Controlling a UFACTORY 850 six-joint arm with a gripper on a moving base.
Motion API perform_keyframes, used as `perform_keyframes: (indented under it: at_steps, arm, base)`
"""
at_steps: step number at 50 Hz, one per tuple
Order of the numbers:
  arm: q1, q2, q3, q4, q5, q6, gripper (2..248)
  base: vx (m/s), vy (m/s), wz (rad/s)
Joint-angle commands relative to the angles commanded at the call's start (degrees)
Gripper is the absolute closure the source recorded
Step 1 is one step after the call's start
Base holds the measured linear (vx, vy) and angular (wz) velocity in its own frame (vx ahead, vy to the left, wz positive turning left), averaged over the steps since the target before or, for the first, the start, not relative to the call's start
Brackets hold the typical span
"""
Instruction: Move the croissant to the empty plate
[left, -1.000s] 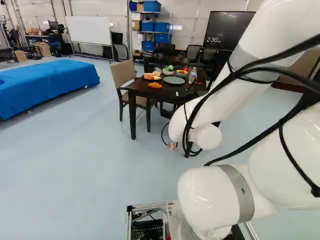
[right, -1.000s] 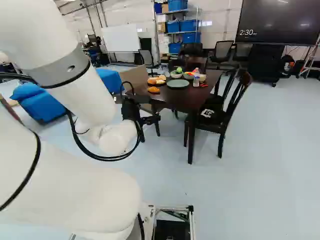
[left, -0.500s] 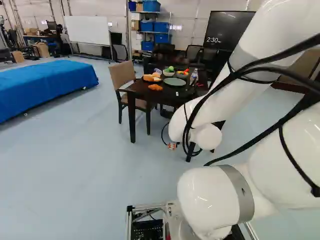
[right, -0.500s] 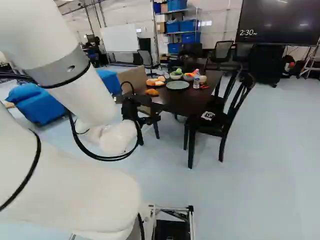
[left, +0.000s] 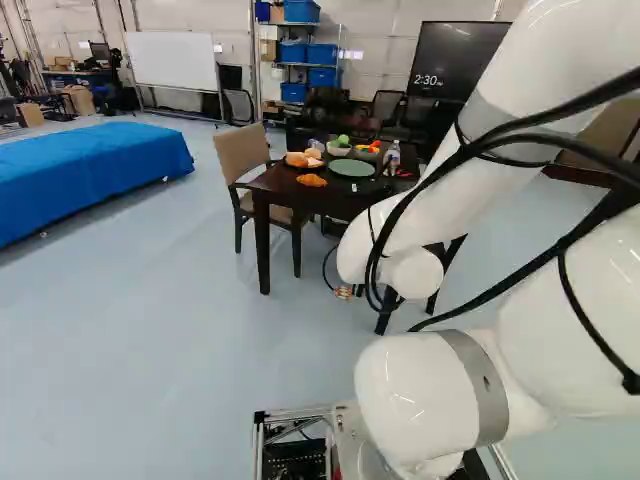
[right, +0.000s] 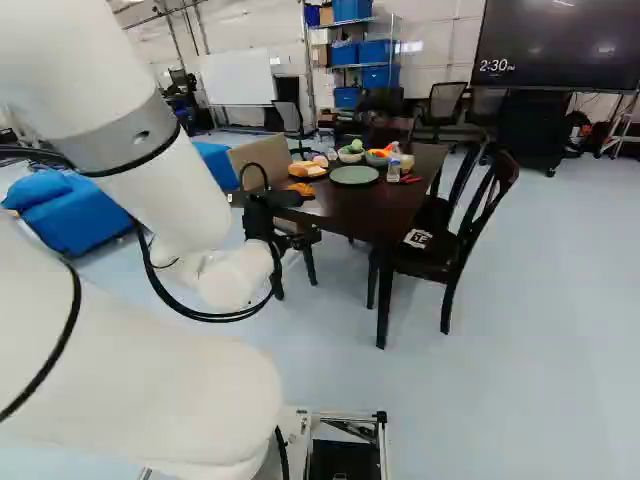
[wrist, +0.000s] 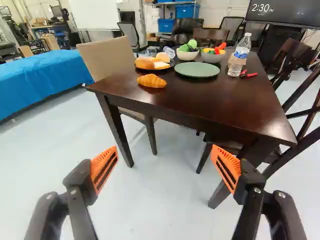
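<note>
In the right base view my black gripper (right: 296, 240) is before the table's near edge. The wrist view shows the gripper (wrist: 164, 150) wide open, nothing between its orange pads, short of the table and above its top. Ahead, the golden croissant (wrist: 151, 81) lies on the bare dark wood near the edge; it also shows in the left base view, as the croissant (left: 311, 180). Behind it and to its right is the green plate (wrist: 197, 69), with nothing on it; the left base view shows this plate (left: 351, 168) too.
The dark table (wrist: 220, 107) also bears a plate of bread (wrist: 154, 66), two bowls of produce (wrist: 187, 55), a water bottle (wrist: 240, 56) and red pliers (wrist: 248, 75). A beige chair (left: 243, 152) stands left of it, dark chairs (right: 465, 240) right. A blue-covered bed (left: 90, 175) is farther left.
The base has moved nearer to the table, which now shows larger and a little shifted in both base views. The arm has kept its pose; croissant and plate rest unmoved on the table.
</note>
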Motion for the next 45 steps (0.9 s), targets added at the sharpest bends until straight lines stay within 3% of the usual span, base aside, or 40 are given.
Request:
perform_keyframes:
  at_steps: [22,45]
  arm:
    - [0.0,0.0,0.0,0.0,0.0,0.0,3]
    - [0.0,0.0,0.0,0.0,0.0,0.0,3]
  base:
    - [0.16,0.004,-0.011]
    - [0.124,0.05,-0.02]
